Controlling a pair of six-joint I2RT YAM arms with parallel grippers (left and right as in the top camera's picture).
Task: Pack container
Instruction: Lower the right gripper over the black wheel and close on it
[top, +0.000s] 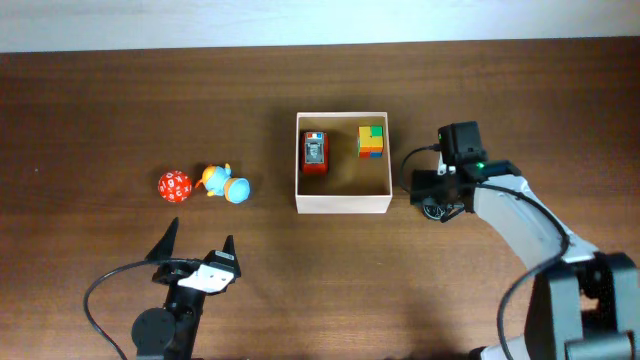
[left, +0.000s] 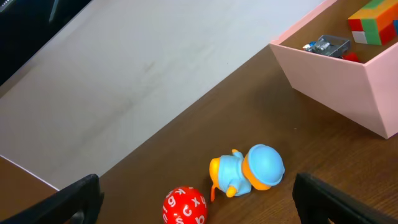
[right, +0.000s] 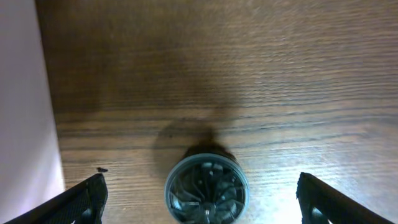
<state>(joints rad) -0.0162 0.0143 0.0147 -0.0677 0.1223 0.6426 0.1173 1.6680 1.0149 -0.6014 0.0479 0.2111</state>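
On the dark wooden bench (top: 90, 120), from left: a red ball (top: 174, 186) marked with white characters, lying just beside a blue-and-orange toy figure (top: 225, 184), the two close together, contact between them impossible to tell. Below them, nearer the front edge, the left gripper (top: 198, 240), jaws spread fully wide and holding nothing, fingers (top: 168, 238) aimed toward the two toys and well short of both. A black cable (top: 100, 290) looping out from its base.

At centre, the container (top: 343, 205): square and shallow, pink outside, tan within, standing flat on the bench, well apart from the toys at left. Inside, along the far wall, a red toy car (top: 315, 153) toward the left corner and a multi-coloured cube (top: 371, 141) toward the right corner, apart from one another.

Just right of the container, the right gripper (top: 438, 192), pointed down at the bench, jaws wide apart and gripping nothing. Between its fingers in the wrist view, a dark round piece (right: 206, 190) with radial ribs, resting on the wood, touched by neither finger. At the left margin of that view, the container's outer wall. Farther right, the right arm (top: 530, 225), white and black, with a green light (top: 480, 166) lit near the wrist.
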